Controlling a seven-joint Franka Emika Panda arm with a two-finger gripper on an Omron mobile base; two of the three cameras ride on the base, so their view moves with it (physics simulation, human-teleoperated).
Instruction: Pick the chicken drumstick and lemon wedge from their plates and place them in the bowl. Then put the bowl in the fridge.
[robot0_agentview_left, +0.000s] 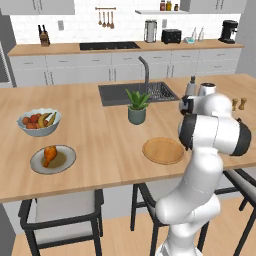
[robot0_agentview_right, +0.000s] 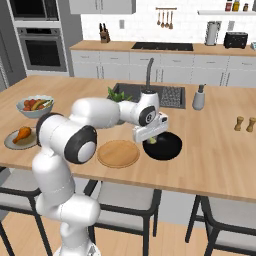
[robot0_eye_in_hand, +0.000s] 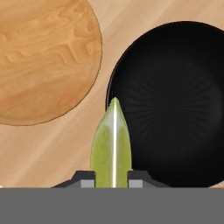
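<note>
My gripper (robot0_agentview_right: 152, 138) is shut on the lemon wedge (robot0_eye_in_hand: 111, 144), a pale yellow-green crescent held point-out between the fingertips (robot0_eye_in_hand: 86, 177). It hangs just above the left rim of the black bowl (robot0_eye_in_hand: 175, 100), between that bowl (robot0_agentview_right: 170, 148) and the empty tan wooden plate (robot0_eye_in_hand: 43, 57). This wooden plate (robot0_agentview_right: 118, 153) lies left of the bowl near the island's front edge. The chicken drumstick (robot0_agentview_left: 49, 154) rests on the grey plate (robot0_agentview_left: 64, 161) far to the left. The fridge is partly in view at the far left edge.
A white bowl of fruit (robot0_agentview_left: 39, 121) stands behind the grey plate. A potted plant (robot0_agentview_left: 137, 106) and the sink (robot0_agentview_left: 120, 93) with its tap are behind the wooden plate. A soap bottle (robot0_agentview_right: 199, 98) and two small shakers (robot0_agentview_right: 245, 123) stand right of the bowl.
</note>
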